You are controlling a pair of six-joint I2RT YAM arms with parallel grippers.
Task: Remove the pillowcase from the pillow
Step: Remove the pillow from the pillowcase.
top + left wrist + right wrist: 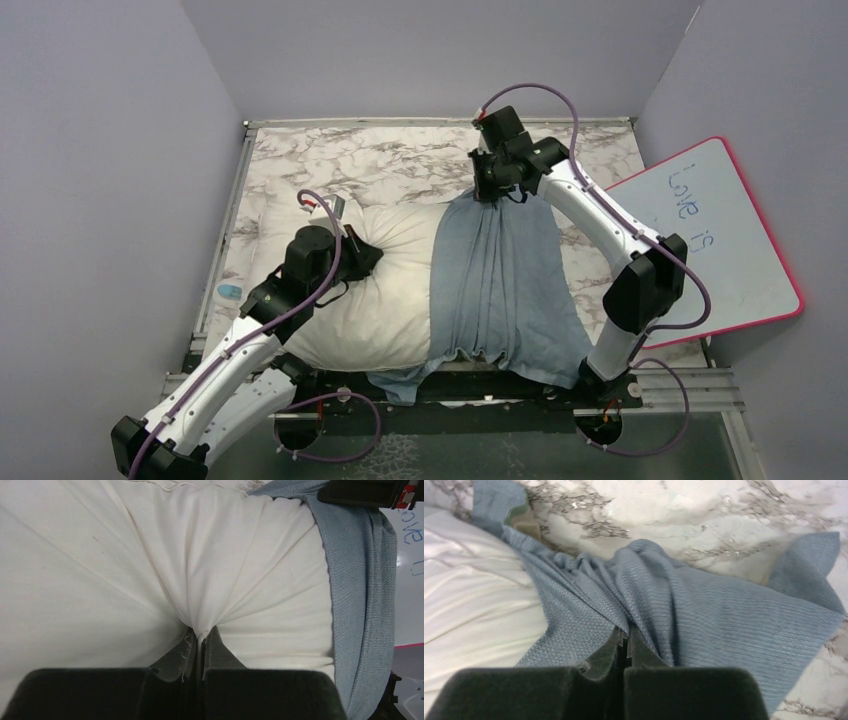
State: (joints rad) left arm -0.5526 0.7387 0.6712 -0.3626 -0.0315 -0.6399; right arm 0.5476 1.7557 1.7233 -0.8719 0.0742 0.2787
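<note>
White marble-patterned surface (380, 160) carries one pillow and one pillowcase, with two arms reaching over it from the near edge. At the far left a small pale-blue object (229, 291) lies by the edge of the surface, too small to identify.

The left hand (362, 252) (201, 635) comes next, pressed onto the bare left half of the pillow (390, 300) (100, 555). Its two fingers are clenched together on a pinch of the white fabric, and creases fan out from that point across the cushion. The pillow lies lengthwise across the near half of the surface, plump and plain white.

To the right of the pinch, the single grey-blue pillowcase (505, 290) (355, 605) (714, 610) covers the right part of the pillow. Its open mouth runs across the cushion just right of the middle. The cloth is drawn into long pleats that converge at the far side, and its near hem sags over the front edge of the surface. In the right wrist view one corner is folded over, showing an olive inner face.

The right hand (497, 193) (625, 632) is clamped on the gathered far end of the pillowcase, the fingers pressed tight with cloth between them.

At the far right, one pink-rimmed whiteboard (720, 250) leans against the wall, with blue writing on it.
</note>
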